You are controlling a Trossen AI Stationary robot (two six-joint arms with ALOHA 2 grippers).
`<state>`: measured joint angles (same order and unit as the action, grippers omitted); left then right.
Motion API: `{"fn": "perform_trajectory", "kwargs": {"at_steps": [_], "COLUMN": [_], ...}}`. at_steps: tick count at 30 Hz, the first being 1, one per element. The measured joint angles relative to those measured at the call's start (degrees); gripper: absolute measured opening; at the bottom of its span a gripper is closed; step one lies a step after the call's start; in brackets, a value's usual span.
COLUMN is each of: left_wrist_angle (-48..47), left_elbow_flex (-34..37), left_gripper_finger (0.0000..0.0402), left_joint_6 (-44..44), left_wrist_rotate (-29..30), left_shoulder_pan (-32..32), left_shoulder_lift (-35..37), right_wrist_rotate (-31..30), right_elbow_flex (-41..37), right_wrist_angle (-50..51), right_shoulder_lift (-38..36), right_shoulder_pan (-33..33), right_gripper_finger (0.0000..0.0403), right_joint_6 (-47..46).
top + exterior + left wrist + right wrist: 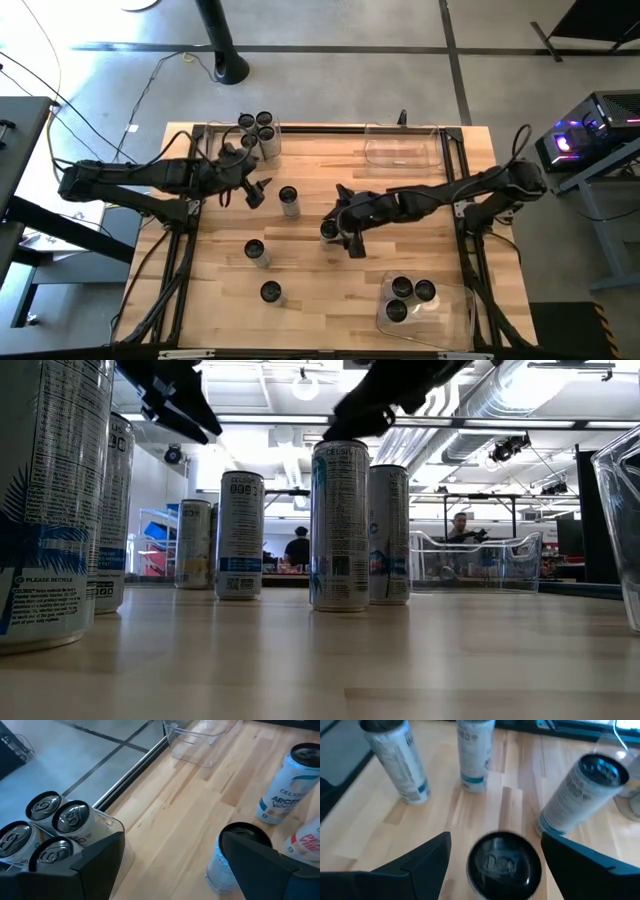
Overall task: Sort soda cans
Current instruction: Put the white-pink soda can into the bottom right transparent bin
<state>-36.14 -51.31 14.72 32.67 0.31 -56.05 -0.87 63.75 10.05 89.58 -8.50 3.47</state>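
Note:
Several soda cans stand upright on the wooden table [420, 230]. My right gripper [335, 230] is open over one can [504, 861] near the table's middle, with a finger on either side of its dark top and touching nothing. In the low view it hangs just above that can [340, 525]. My left gripper [257, 192] is open and empty at the far left, beside the far-left clear bin [262, 148] that holds several cans [50, 827]. Another can [288, 201] stands just right of it. Two loose cans [255, 252] [270, 292] stand nearer the front.
An empty clear bin [405, 150] stands at the far right. A near-right clear bin [455, 305] holds three cans [410, 293]. Bare tabletop lies at the near left corner and between the two right-hand bins.

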Motion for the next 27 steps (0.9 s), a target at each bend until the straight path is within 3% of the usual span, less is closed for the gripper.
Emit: {"fn": "perform_trajectory", "kwargs": {"at_steps": [11,27], "left_wrist_angle": [0.0,0.0], "left_elbow_flex": [0.0,0.0], "left_gripper_finger": [0.033,0.033], "left_joint_6": [0.17,0.24], "left_wrist_rotate": [1.27,1.27], "left_shoulder_pan": [-1.55,-1.55], "left_shoulder_lift": [0.0,0.0], "right_wrist_rotate": [-0.05,0.51], "right_elbow_flex": [-7.28,-7.9], "right_wrist_angle": [-9.78,-9.31], "right_shoulder_lift": [-0.05,-0.13], "right_shoulder_pan": [-0.03,-0.03], "right_gripper_finger": [0.0305,0.0305], "right_joint_6": [-0.37,-0.42]}}
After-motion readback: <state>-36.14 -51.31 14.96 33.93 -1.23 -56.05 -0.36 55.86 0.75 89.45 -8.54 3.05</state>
